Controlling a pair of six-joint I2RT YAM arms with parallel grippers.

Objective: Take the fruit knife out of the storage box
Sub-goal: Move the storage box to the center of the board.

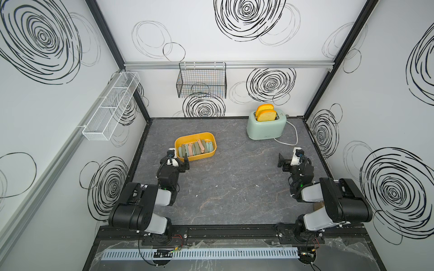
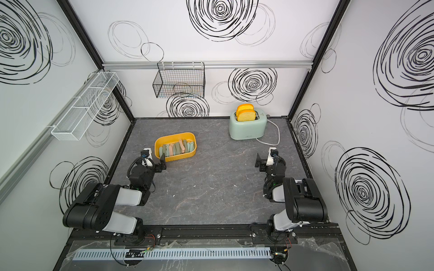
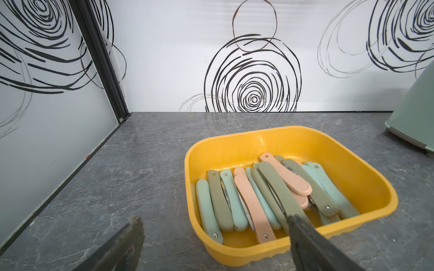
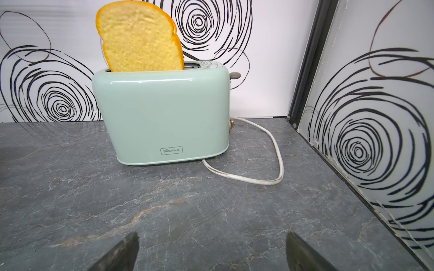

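Nearest are two arms, each claw spread wide and empty: the left claw (image 1: 180,162) at the near end of the storage box (image 1: 212,153), the right claw (image 1: 287,160) well apart over bare table (image 1: 234,187). The one yellow box holds roughly a dozen folded fruit knives (image 3: 249,201) in teal, olive and pink. Farther back, one mint toaster (image 1: 266,130) carries two bread slices (image 1: 265,112). Swirl-patterned walls hold one black wire basket (image 1: 202,82) and one white mesh rack (image 1: 110,110).

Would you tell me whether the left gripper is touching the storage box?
Cannot tell. In the left wrist view the left gripper is open, one jaw overlapping the storage box rim, but no view shows contact or a gap plainly.
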